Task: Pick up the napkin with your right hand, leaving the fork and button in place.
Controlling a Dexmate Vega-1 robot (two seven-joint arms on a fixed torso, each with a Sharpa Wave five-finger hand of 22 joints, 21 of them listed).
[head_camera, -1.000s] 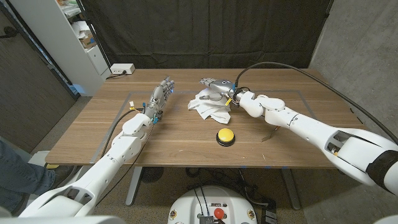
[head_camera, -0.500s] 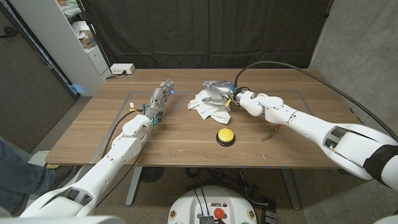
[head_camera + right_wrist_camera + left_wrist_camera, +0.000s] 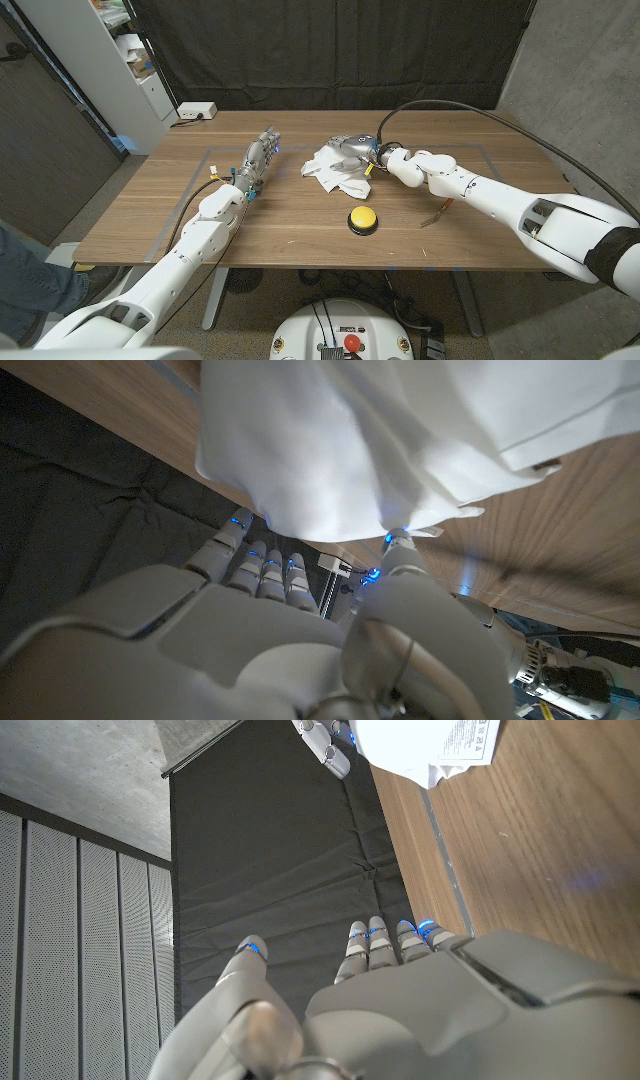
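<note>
Head view puts the napkin point(image 3: 334, 168) as a crumpled white heap on the wooden table point(image 3: 300, 225), toward the far edge and a little right of its middle. It has no clear front; the heap spreads slightly wider along the table's far edge than across it, with a loose tail trailing toward the near edge. In the right wrist view the cloth point(image 3: 400, 440) hangs in soft folds over the fingertips. It looks light, limp and easily deformed, so it should bunch and drape under any hold rather than keep its shape; a gathered fold near the top of the heap seems the sensible place to take it, since a single loose corner could slide out.

The right hand point(image 3: 356, 150) sits at the heap's far right side, fingers open against the cloth. The wrist view shows the thumb point(image 3: 398, 543) and fingers point(image 3: 262, 565) meeting white fabric (they have not clamped a fold yet).

The yellow button point(image 3: 362, 217) stands nearer the near edge, apart from the napkin. The fork point(image 3: 437, 212) lies to the right of the button, half hidden under the right forearm.

The left hand point(image 3: 258, 158) stands left of the napkin, apart from it, fingers straight and holding nothing
</note>
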